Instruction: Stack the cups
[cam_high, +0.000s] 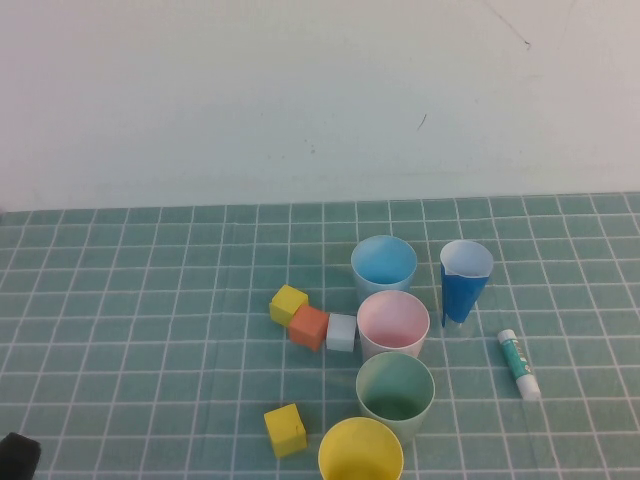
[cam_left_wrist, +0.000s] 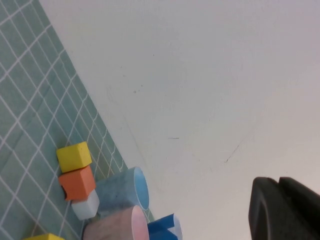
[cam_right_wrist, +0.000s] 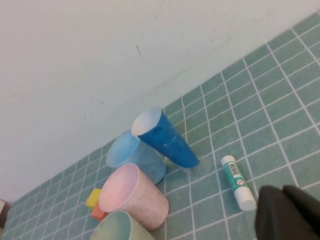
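Four wide cups stand upright in a row running from far to near. They are light blue (cam_high: 383, 265), pale pink (cam_high: 393, 322), sage green (cam_high: 395, 392) and yellow (cam_high: 360, 452), the last one at the front edge of the high view. None sits inside another. My left gripper (cam_left_wrist: 278, 181) is shut and empty, raised well to the left of the cups; a dark part of that arm (cam_high: 18, 455) shows at the near left corner. My right gripper (cam_right_wrist: 282, 191) is shut and empty, near the glue stick (cam_right_wrist: 237, 181) and to the right of the cups.
A taller dark-blue cup (cam_high: 465, 282) with a white inside stands right of the light blue one. A green-and-white glue stick (cam_high: 519, 364) lies further right. Yellow (cam_high: 288, 303), orange (cam_high: 309, 327) and white (cam_high: 341, 332) blocks sit left of the pink cup. Another yellow block (cam_high: 285, 430) lies nearer.
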